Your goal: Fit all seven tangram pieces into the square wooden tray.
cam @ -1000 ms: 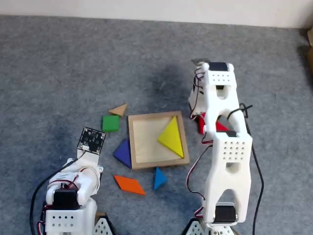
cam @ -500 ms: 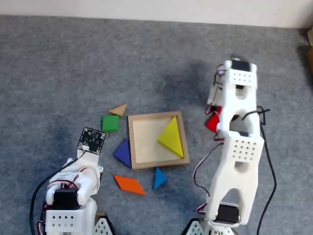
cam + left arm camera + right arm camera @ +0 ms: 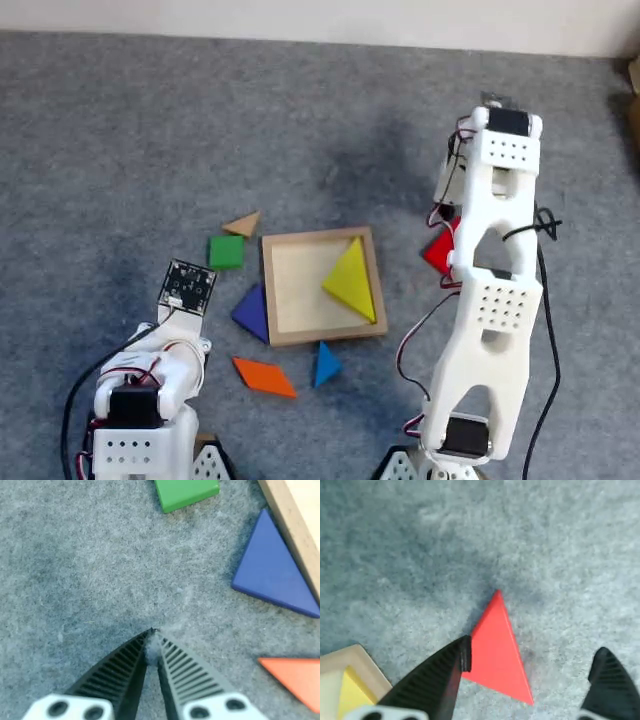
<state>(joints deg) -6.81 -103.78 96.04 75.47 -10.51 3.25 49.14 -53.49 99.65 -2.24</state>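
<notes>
Hanging over the grey felt worktop (image 3: 150,120), the right claw (image 3: 534,656) is spread wide and holds nothing. Its ribbed finger (image 3: 435,685) sits over one long edge of the red triangular wooden piece (image 3: 496,652), while the other fingertip stands well off on the far side, apart from the piece. That red piece lies flat toward the right edge of the worktop, just beside the right wall of the square wooden tray (image 3: 316,237), and in the high view the arm partly covers it. By its look it is a thin, rigid, light slab with a smooth painted face. It should not bend or break, but it offers little height to catch, and the felt may let a fingertip settle slightly below its edge. The surest hold seems to be across the narrower span, one finger on a long edge and the other on the opposite edge, near the middle so the piece does not pivot out. Squeezing close to a sharp corner would likely squirt it sideways. A large yellow triangular wooden piece (image 3: 352,280) sits inside the tray against its right wall, leaving the rest of the floor bare. The left claw (image 3: 152,639) is pinched closed on nothing near the front left corner, with a green square piece (image 3: 186,492), a dark blue triangular piece (image 3: 275,575) and an orange parallelogram piece (image 3: 295,675) lying beyond it.
</notes>
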